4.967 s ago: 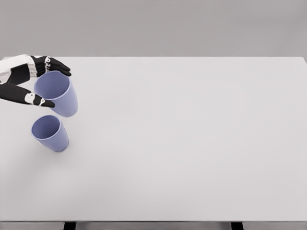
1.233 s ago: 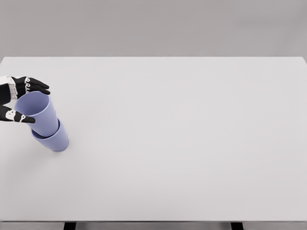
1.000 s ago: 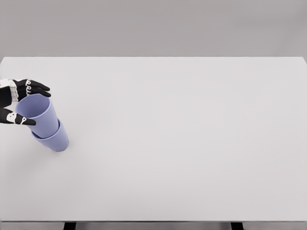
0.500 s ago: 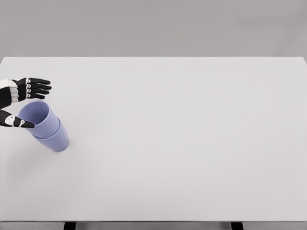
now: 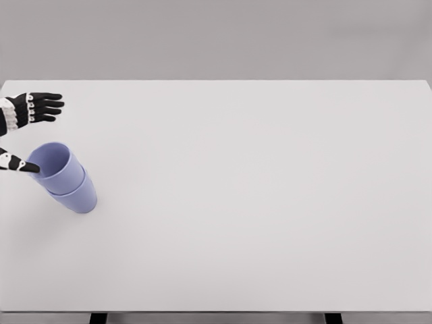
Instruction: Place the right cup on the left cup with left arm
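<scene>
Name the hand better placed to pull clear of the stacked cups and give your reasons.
Left. The left hand is open beside the stacked cups at the table's left edge, its fingers spread and holding nothing, so it only needs to draw back. The right arm is out of view.

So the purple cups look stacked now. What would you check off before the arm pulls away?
1. Upper cup nested inside lower cup: ok.
2. Stack standing on the table, not tipped over: ok.
3. Left hand open, fingers clear of the cups: ok.
4. Thumb clear of the upper cup's rim: cannot tell, its tip sits right at the rim.
5. Right hand out of the way: ok, not in view.
</scene>
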Available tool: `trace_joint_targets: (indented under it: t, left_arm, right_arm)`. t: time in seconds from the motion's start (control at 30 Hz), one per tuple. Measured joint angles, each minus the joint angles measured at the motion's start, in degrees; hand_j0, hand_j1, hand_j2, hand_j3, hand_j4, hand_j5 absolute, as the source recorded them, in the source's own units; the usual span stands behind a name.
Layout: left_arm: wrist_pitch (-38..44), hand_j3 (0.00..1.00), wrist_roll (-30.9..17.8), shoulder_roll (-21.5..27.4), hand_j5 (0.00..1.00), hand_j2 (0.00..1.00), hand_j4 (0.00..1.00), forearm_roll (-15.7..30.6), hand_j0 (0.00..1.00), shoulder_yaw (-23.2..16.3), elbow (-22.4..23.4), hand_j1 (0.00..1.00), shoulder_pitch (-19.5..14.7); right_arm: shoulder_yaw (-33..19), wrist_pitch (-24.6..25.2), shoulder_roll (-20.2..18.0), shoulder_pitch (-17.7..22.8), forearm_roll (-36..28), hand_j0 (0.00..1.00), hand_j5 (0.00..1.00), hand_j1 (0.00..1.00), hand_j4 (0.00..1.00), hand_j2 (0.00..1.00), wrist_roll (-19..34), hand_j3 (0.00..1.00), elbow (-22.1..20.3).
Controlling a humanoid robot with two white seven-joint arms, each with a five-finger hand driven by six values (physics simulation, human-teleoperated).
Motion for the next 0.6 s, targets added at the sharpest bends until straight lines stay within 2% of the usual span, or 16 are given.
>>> trace_joint_targets:
  t: [0.1,0.17,0.3,0.6]
  left_arm:
    - [0.0,1.0,0.0,0.1,1.0,1.0,1.0,0.0,1.0,2.1,-0.2,1.0,-1.3]
    - [0.0,1.0,0.0,0.2,1.0,1.0,1.0,0.0,1.0,2.9,-0.5,1.0,-3.3]
    - [0.0,1.0,0.0,-0.5,1.0,1.0,1.0,0.0,1.0,3.4,-2.3,1.0,-4.2]
    - [-0.5,1.0,0.0,-7.1,1.0,1.0,1.0,-0.2,1.0,2.9,-4.9,1.0,-7.0]
  right_arm:
    - [0.0,0.0,0.0,0.0,0.0,1.0,1.0,1.0,1.0,1.0,0.0,1.0,0.0]
    - [0.0,0.0,0.0,0.0,0.0,1.0,1.0,1.0,1.0,1.0,0.0,1.0,0.0]
    - [0.0,0.0,0.0,0.0,0.0,1.0,1.0,1.0,1.0,1.0,0.0,1.0,0.0]
    - [0.0,0.0,0.0,0.0,0.0,1.0,1.0,1.0,1.0,1.0,0.0,1.0,0.0]
